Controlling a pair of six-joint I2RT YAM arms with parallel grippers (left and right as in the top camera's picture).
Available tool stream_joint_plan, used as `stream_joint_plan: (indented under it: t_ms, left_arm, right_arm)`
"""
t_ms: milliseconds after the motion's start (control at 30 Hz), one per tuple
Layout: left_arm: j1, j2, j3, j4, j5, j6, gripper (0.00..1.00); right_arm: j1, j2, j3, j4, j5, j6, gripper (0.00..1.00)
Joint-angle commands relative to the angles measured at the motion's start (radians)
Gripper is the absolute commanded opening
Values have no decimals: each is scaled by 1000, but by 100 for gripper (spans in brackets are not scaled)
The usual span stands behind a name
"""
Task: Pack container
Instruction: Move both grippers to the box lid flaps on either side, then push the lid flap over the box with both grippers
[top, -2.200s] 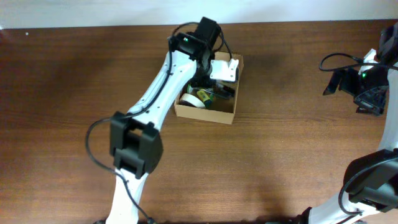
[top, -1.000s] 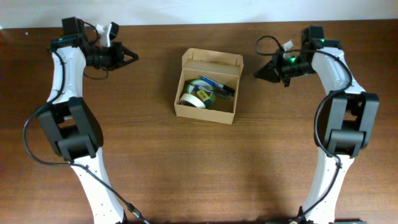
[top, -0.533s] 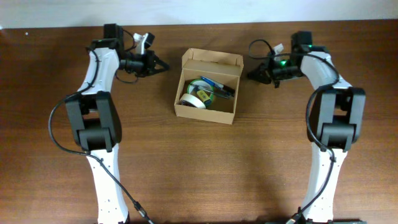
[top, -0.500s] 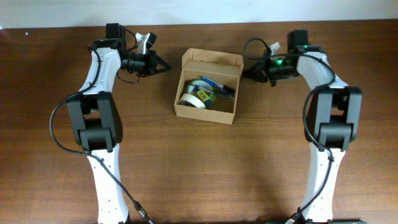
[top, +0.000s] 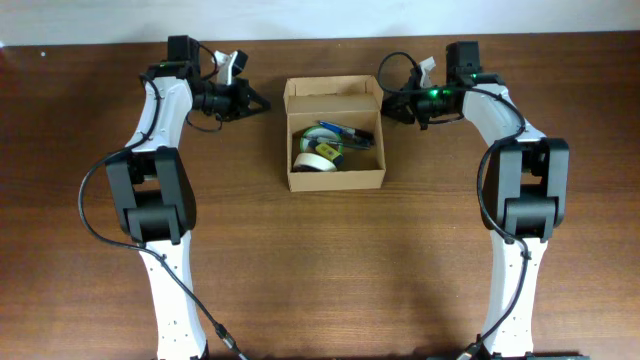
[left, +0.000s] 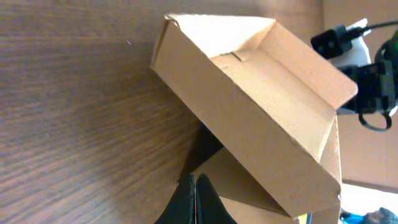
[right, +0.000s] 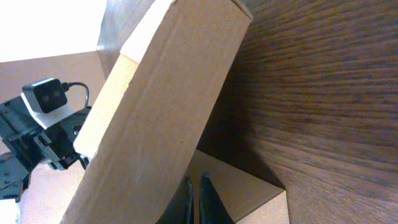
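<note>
Container (top: 336, 180): lay between both grippers.
Left gripper (top: 264, 104): clenched, empty, just beside its left wall.
Right gripper (top: 384, 108): clenched, empty, at its right wall.

Left tool (top: 264, 103), right tool (top: 384, 109) both closed, pointing inward.

White arm links (top: 160, 100), black joints (top: 150, 200), looping black cables (top: 82, 205), black left claw (left: 193, 184)

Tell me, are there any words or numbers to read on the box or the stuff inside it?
No text can be read in any view.
The container: plain brown cardboard, no print.
The tape roll and other things inside: any marks are too small and blurred to read.
</note>
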Motion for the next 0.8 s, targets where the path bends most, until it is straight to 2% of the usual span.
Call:
stream_joint_plan:
  t_ms: [0,367,600,767]
  left_arm:
    - [-5,53,4,13,0,-72,2]
    - [-46,109,4,51,41,-122,2]
    - [-50,113,4,215,131,-233,2]
    - [-44,113,5,392,222,-328,2]
  right_arm:
    - [-2,8,0,4,-27,4,4]
    - [-1,8,0,4,-27,4,4]
    - [-1,8,0,20,-31,4,4]
    - [-1,8,0,106,-98,4,4]
